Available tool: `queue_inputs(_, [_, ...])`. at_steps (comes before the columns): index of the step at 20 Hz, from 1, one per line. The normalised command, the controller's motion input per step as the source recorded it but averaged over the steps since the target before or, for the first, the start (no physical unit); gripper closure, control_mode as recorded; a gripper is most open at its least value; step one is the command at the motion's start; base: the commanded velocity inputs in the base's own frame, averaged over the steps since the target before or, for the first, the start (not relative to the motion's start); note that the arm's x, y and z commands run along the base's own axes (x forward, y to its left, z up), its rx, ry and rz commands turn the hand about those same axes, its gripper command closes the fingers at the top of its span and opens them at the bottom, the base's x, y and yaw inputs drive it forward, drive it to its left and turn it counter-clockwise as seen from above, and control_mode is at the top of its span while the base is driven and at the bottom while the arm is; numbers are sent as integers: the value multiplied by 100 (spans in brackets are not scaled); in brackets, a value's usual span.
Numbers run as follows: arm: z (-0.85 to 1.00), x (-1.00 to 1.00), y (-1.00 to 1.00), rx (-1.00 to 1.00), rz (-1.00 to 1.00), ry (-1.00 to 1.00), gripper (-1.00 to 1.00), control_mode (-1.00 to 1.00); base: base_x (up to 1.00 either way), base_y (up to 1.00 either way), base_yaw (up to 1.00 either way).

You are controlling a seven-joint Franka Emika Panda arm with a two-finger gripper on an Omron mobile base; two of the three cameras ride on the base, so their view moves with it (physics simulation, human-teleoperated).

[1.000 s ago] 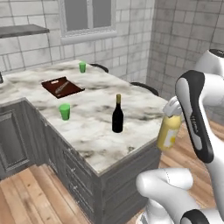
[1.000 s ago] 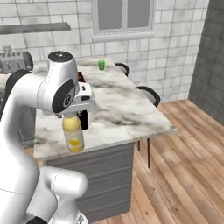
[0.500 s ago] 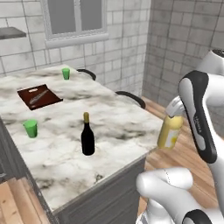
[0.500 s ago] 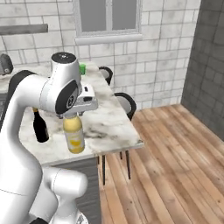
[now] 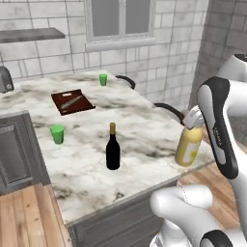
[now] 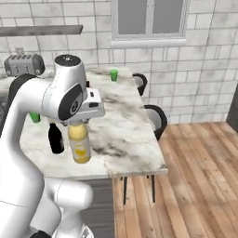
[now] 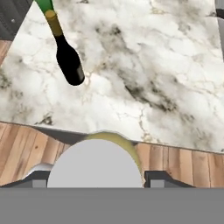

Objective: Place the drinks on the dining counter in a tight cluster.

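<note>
Currently, from the left base camera, I see the gripper (image 5: pixel 193 118) clamped on the pale cap of the yellow bottle (image 5: pixel 188 146), which hangs upright in the air at the near right corner of the dining counter (image 5: pixel 144 140), not resting on the marble. The wine bottle (image 5: pixel 113 146) stands upright on the counter to the left of it, well apart. A green cup (image 5: pixel 57 133) sits further left, near the counter's left edge, a brown cutting board (image 5: pixel 72 101) lies behind it, and a second green cup (image 5: pixel 102 79) stands near the far end below the window (image 5: pixel 120 19).

From the right base camera, I see the gripper (image 6: pixel 80 122) holding the yellow bottle (image 6: pixel 79 142) by its top, jaws partly closed around the cap. The bottle hangs just short of the near edge of the counter (image 6: pixel 125 135). The wine bottle (image 6: pixel 56 138) stands just left of it, partly hidden by the arm. A toaster (image 6: pixel 24 65) sits at the far left, and two dark chairs (image 6: pixel 155 121) stand along the counter's right side over the wooden floor (image 6: pixel 195 176).

From the hand camera, I look down on the bottle's pale cap (image 7: pixel 95 164) between the finger tips (image 7: pixel 157 178). The near counter edge (image 7: pixel 65 131) runs just beyond it, and the wine bottle (image 7: pixel 68 59) stands on the marble at upper left.
</note>
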Motion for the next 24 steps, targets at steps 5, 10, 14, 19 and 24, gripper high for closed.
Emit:
queue_inputs(5, [0,0,0,0,0,0,100,100,3,-11,63])
queue_inputs(10, [0,0,0,0,0,0,100,100,26,-53,48])
queue_inputs(14, [0,0,0,0,0,0,100,100,0,-25,6])
queue_inputs(19, [0,0,0,0,0,0,100,100,0,0,0])
queue_inputs(24, [0,0,0,0,0,0,100,100,2,-14,6])
